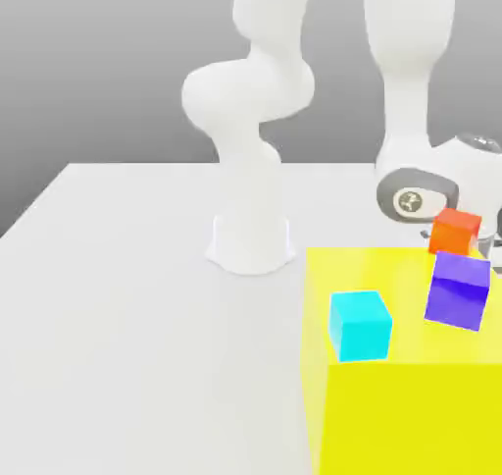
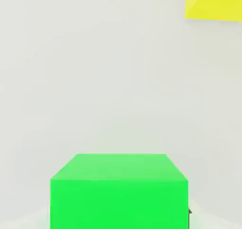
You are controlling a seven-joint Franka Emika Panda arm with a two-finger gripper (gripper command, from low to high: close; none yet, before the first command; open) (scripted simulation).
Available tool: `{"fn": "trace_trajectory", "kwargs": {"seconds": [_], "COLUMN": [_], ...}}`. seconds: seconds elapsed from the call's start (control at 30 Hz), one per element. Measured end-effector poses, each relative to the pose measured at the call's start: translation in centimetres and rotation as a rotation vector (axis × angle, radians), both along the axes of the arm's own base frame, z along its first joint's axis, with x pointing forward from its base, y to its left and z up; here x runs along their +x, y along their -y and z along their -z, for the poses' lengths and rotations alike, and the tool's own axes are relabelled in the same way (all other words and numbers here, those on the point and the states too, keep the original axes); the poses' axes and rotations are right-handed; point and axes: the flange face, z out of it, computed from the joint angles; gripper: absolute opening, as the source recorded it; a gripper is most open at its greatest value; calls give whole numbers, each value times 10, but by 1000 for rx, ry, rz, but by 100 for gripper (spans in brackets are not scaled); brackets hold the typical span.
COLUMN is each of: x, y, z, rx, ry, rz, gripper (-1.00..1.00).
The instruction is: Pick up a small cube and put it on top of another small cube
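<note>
As the gripper (image 2: 119, 220) stands: pinching the green cube (image 2: 118, 202).
Green cube: near the yellow block (image 1: 407, 419).
Yellow block: low carry could clip its edge, twisting the grip loose.

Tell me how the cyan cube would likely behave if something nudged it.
The cyan cube would probably slide rather than roll, given its flat faces and sharp edges. It seems unlikely to tip, being about as wide as tall. Near the yellow block's edge, it might drop off.
</note>
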Motion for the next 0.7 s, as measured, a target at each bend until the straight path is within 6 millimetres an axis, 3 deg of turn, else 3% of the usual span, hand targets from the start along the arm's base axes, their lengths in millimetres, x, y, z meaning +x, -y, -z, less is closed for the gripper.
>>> {"fn": "trace_trajectory", "kwargs": {"seconds": [0.23,0.33,0.4,0.57,0.7], "x": [1,16,27,21,32], "y": [-1,8,14,27,40], "z": [-54,-70,-77,-79,-94], "rx": [0,-39,-74,-181,-226], "ry": [1,-16,-44,-188,-301], "rz": [1,53,109,280,405], "gripper": [-100,-100,-100,-100,-100]}}
